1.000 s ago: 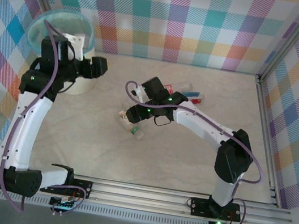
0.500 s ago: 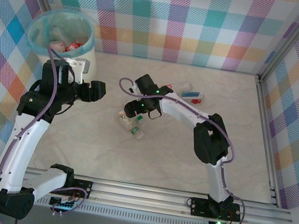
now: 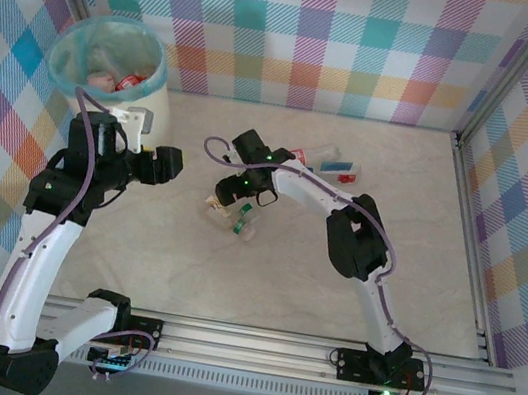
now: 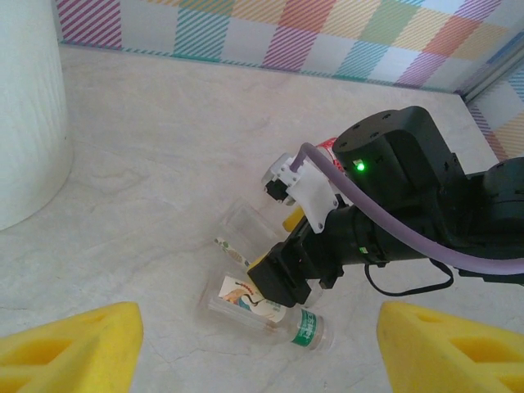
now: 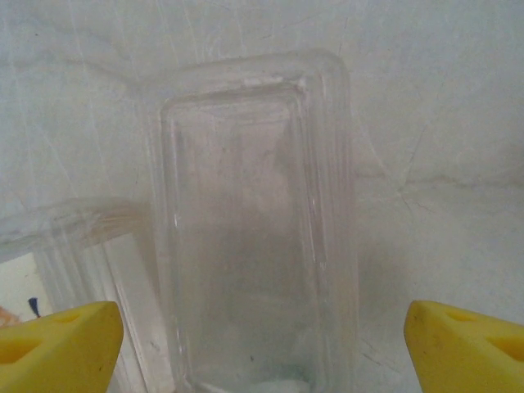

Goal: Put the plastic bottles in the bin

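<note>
The right claw is wide open and empty, straddling a clear bottle lying mid-counter. It should lower squarely, centre on the body, then close gently. The left claw is open and empty. The bin stands at the counter's far left corner.

The clear, glossy plastic bottle has smooth, ridged walls. The pale marble-patterned bench looks smooth and matt. The cream-white round plastic bin shows fine vertical ribbing.
</note>
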You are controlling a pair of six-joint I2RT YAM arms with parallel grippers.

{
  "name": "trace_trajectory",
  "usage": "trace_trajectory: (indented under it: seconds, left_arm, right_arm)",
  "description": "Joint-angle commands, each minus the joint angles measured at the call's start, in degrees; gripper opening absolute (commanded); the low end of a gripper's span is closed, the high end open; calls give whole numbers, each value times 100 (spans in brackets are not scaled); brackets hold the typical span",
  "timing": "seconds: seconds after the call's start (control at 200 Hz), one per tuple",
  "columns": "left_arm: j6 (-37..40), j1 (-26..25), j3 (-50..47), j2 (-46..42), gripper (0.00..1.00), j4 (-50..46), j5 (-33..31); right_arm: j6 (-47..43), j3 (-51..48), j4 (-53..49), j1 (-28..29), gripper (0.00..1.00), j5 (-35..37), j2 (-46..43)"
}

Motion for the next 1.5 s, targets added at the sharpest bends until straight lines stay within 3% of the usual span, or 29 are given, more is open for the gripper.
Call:
trace_trajectory:
  seconds: [0.0, 0.415, 0.585, 0.725, 0.94, 1.22, 1.495]
  left_arm:
    - [-26, -52, 19, -96, 76, -20, -60]
    - [-88, -51, 62, -8, 76, -42, -136]
    - [-188, -51, 78, 31, 76, 1, -136]
    - [-467, -49, 144, 126, 76, 14, -111]
    - [-1123, -68, -152, 310, 81, 798, 856]
    - [-2083, -239, -666, 627, 90, 1976, 1507]
    - [-2361, -465, -745, 985, 91, 2334, 1723]
  right_arm:
    - [-196, 229, -167, -54, 88, -67, 236]
    - [-245, 426, -261, -127, 74, -98, 430]
    - [-267, 322, -253, -121, 64, -81, 151]
    - [-216, -76, -9, -128, 62, -139, -445]
    - [-38, -840, 536, -127, 61, -322, -1454]
    - [576, -1948, 1589, -128, 61, -1381, -2712]
    - [1020, -2648, 2582, -118, 62, -2503, -3403]
